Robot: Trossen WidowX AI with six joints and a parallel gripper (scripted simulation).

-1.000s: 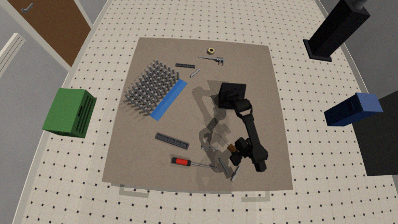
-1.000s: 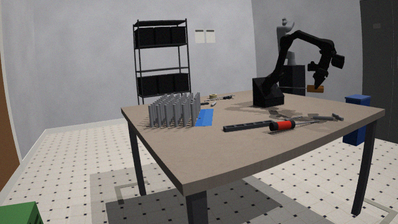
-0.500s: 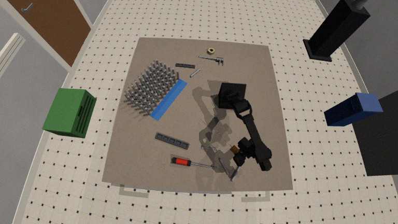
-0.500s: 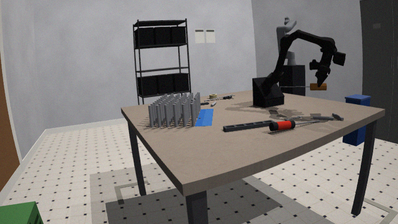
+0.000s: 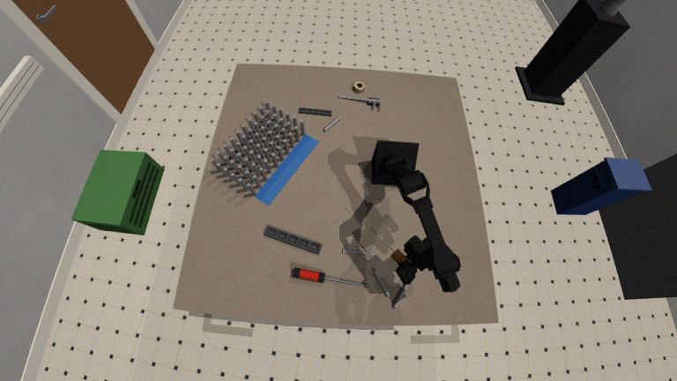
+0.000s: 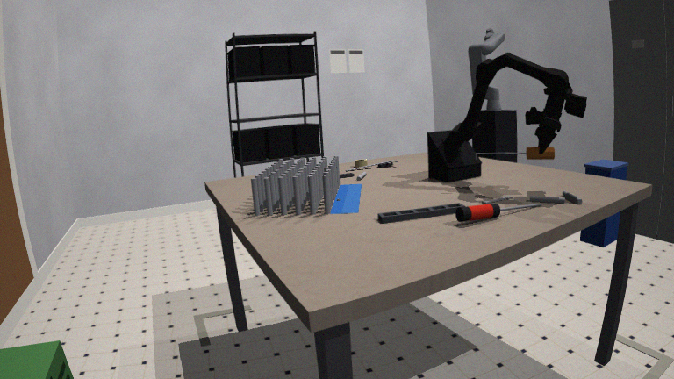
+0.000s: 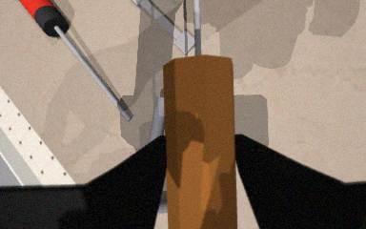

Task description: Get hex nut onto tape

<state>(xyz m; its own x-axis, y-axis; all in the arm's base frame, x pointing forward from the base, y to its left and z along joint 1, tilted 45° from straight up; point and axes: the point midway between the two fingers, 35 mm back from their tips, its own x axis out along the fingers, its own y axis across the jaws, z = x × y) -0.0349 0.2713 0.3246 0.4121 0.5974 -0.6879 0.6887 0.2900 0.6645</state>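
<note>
My gripper point(image 7: 200, 142) is shut on the orange-brown handle of the hook pick point(image 7: 199, 138) and holds it in the air above the table's near right part. It also shows in the exterior view point(image 6: 541, 153), with the thin shaft pointing toward the arm's base, and in the top view point(image 5: 399, 256). The grid of standing grey spacers point(image 5: 259, 149) is on the table's left side, far from the gripper. The blue strip of tape point(image 5: 287, 169) lies along the spacers' right edge. The hex nut is hidden among the spacers.
A red-handled screwdriver point(image 5: 323, 277), a dark slotted bar point(image 5: 292, 238) and loose grey rods point(image 5: 382, 283) lie below the gripper. A caliper point(image 5: 360, 99), a tape roll point(image 5: 358, 86), a small bar point(image 5: 314, 111) and a rod point(image 5: 331, 123) lie at the far side.
</note>
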